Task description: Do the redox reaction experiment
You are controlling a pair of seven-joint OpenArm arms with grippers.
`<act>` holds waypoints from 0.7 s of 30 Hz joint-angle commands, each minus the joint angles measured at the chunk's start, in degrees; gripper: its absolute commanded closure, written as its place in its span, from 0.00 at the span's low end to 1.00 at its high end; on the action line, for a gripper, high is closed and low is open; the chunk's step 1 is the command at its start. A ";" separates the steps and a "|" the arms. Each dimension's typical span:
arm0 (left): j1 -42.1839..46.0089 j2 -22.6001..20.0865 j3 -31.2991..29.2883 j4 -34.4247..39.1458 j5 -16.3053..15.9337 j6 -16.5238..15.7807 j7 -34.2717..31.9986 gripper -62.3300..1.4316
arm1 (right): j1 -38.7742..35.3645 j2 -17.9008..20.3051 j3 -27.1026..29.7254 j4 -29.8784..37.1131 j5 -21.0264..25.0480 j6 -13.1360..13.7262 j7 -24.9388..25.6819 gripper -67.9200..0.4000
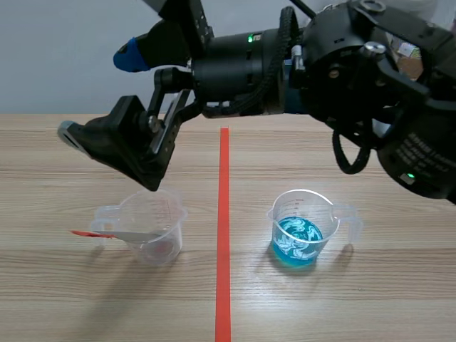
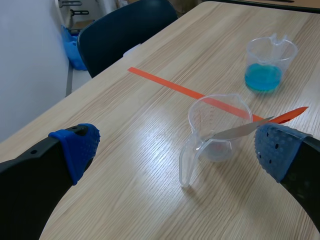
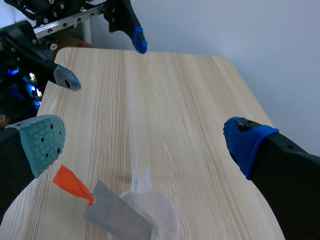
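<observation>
Metal strip (image 1: pixel 139 234), grey with an orange-red end, lies slanted across the rim of the empty measuring cup (image 1: pixel 178 228), on the robot's left of the tape line (image 1: pixel 224 214). The cup of blue solution (image 1: pixel 283 214) stands across the line, well apart. Right gripper (image 1: pixel 100 94) hovers above the empty cup, fingers spread and gripping nothing. Left gripper (image 2: pixel 176 147), likewise spread and empty, sits off the cup's handle side. Judged step: lifting the strip for transfer into the blue solution. Best practice: descend with a pad on either side of the strip near its orange-red end, clear of the rim. Close gently and lift straight, so the light cup does not tip.
</observation>
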 commanded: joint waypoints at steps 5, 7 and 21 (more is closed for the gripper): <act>2.36 1.66 -7.87 -0.13 -0.68 0.09 0.63 0.00 | -6.62 4.37 5.60 3.80 0.35 -2.03 0.87 0.00; 4.33 3.45 -11.34 -0.13 -0.66 0.09 0.61 0.00 | -9.73 6.05 7.93 5.60 0.35 -2.67 1.22 0.00; 14.45 21.44 -26.12 4.26 15.04 0.11 0.66 0.00 | -40.46 15.89 30.40 22.73 -2.93 -9.68 8.24 0.00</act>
